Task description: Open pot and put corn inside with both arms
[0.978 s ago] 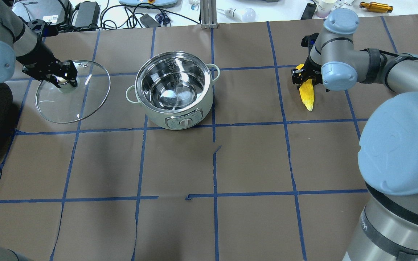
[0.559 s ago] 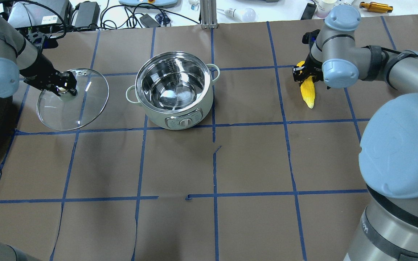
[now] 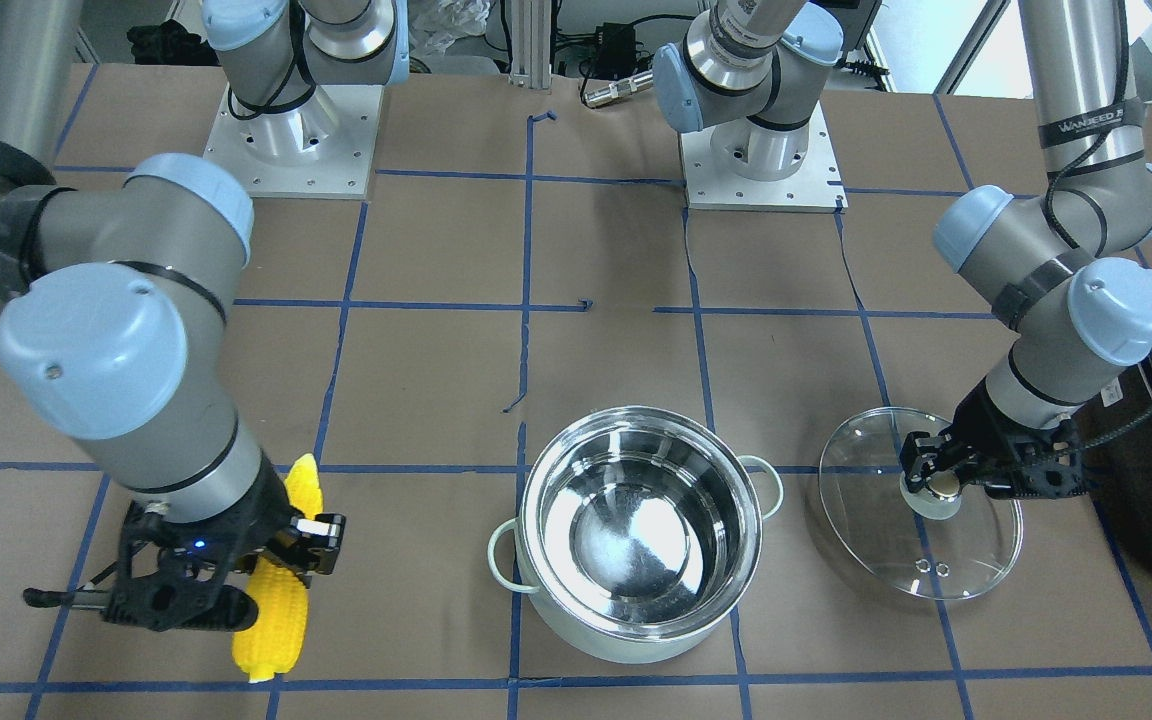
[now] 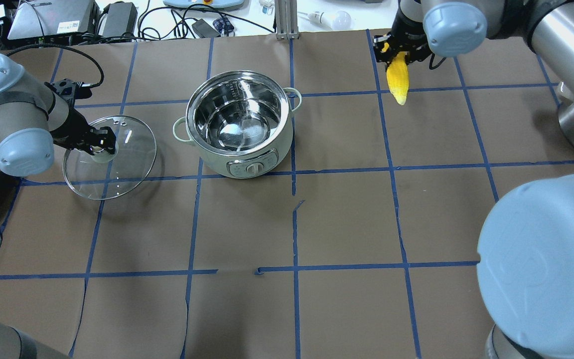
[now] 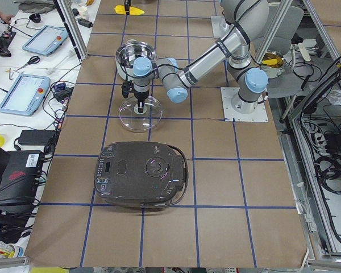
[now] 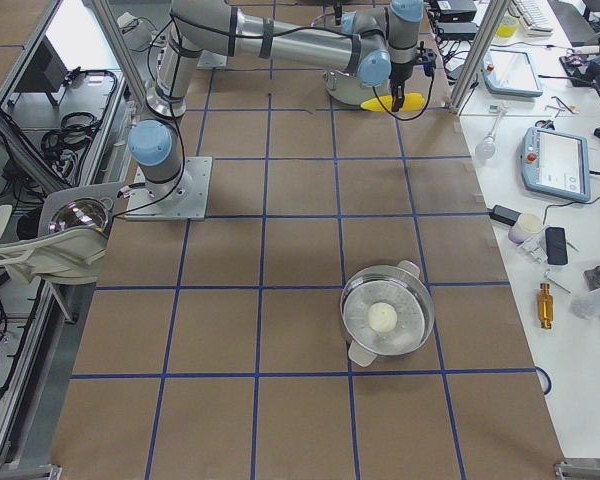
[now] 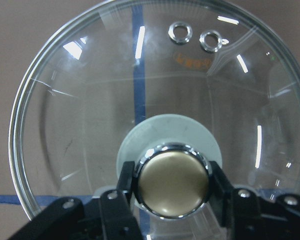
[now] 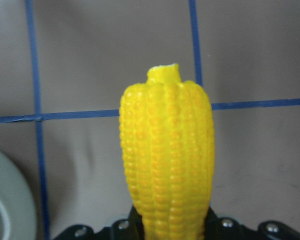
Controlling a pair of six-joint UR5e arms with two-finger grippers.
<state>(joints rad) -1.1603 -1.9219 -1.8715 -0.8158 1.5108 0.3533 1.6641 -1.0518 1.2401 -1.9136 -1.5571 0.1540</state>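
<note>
Right fingers (image 3: pixel 321 535) were clamped around the middle of the corn (image 4: pixel 397 80). The cob hung out of them, apparently lifted off the worktop (image 4: pixel 347 219). In the overhead view its long axis ran 12 to 6, more of it showing toward 6.

The pot (image 4: pixel 212 162) sat open and empty, well apart, at about 8 o'clock from the cob. That was the line to travel, and I'd call it the right arm's move: carry the cob over the near rim, then lower it end-first.

Across the way, left fingers (image 7: pixel 124 185) were closed tight either side of the knob (image 7: pixel 173 182). They held the lid (image 4: pixel 127 164) at 9 o'clock of the pot, clear of its mouth. Whether the glass touched the worktop, I couldn't tell.
</note>
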